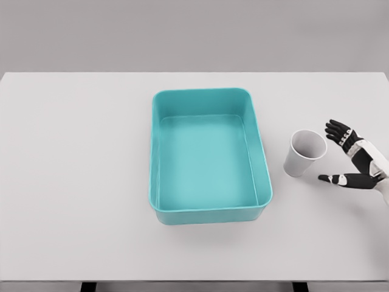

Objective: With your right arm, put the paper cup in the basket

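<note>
A white paper cup [303,153] stands upright on the white table, just right of the basket. The teal rectangular basket [209,207] sits in the middle of the table with nothing inside. My right hand [332,154] comes in from the right edge, a short way right of the cup and not touching it. Its black fingers [338,130] are spread toward the cup and the thumb reaches out lower down. The hand holds nothing. My left arm does not show.
The white table [79,170] runs across the whole view, with its front edge near the bottom of the picture. A grey wall lies behind it.
</note>
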